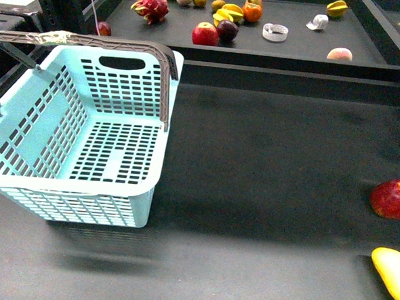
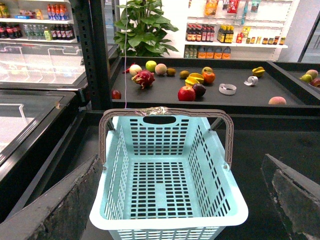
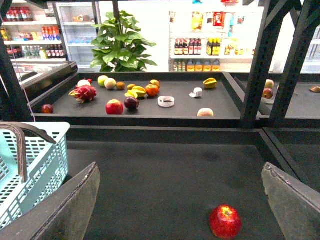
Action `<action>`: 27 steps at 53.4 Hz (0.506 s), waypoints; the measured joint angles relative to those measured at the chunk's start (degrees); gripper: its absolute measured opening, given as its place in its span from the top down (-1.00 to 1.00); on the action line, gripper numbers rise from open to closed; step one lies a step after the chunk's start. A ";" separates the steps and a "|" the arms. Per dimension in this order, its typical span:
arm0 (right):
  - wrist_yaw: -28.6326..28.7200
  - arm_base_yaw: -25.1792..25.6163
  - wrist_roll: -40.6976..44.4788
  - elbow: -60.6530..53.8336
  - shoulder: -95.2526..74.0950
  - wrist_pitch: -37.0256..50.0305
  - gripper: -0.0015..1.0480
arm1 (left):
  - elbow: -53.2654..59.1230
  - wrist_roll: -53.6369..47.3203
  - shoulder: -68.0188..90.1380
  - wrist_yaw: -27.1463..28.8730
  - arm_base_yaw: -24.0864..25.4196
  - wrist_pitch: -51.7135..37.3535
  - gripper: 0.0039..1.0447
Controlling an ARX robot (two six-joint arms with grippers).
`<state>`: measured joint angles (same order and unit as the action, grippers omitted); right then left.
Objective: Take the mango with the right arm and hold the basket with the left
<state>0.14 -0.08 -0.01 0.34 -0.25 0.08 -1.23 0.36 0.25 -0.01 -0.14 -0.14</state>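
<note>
The light blue basket (image 1: pixel 78 142) stands empty on the dark table at the left, its grey-brown handles (image 1: pixel 77 42) raised. The yellow-orange mango (image 1: pixel 395 274) lies at the table's front right edge, partly cut off. In the left wrist view the basket (image 2: pixel 167 175) sits just ahead of my open left gripper (image 2: pixel 175 210), centred between its fingers (image 2: pixel 55 210). My right gripper (image 3: pixel 177 210) is open and empty above the table; the mango is out of that view. Neither arm shows in the front view.
A red apple (image 1: pixel 392 198) lies on the table just behind the mango, also seen in the right wrist view (image 3: pixel 225 221). A raised back shelf (image 1: pixel 287 50) holds several fruits, including a dragon fruit (image 1: pixel 151 7), an apple (image 1: pixel 205 34) and a starfruit (image 1: pixel 336 7).
</note>
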 joint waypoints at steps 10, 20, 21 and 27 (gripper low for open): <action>0.00 0.00 0.00 0.00 0.00 0.00 -0.84 | 0.00 0.00 0.00 0.00 0.00 0.00 -0.85; 0.00 0.00 0.00 0.00 0.00 0.00 -0.84 | 0.00 0.00 0.00 0.00 0.00 0.00 -0.85; 0.00 0.00 0.00 0.00 0.00 0.00 -0.84 | 0.00 -0.02 0.00 0.00 0.00 0.00 -0.85; 0.00 0.00 0.00 0.00 0.00 0.00 -0.84 | 0.00 0.00 0.00 0.00 0.00 0.00 -0.85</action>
<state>0.14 -0.08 -0.01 0.34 -0.25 0.08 -1.23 0.36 0.25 -0.01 -0.14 -0.14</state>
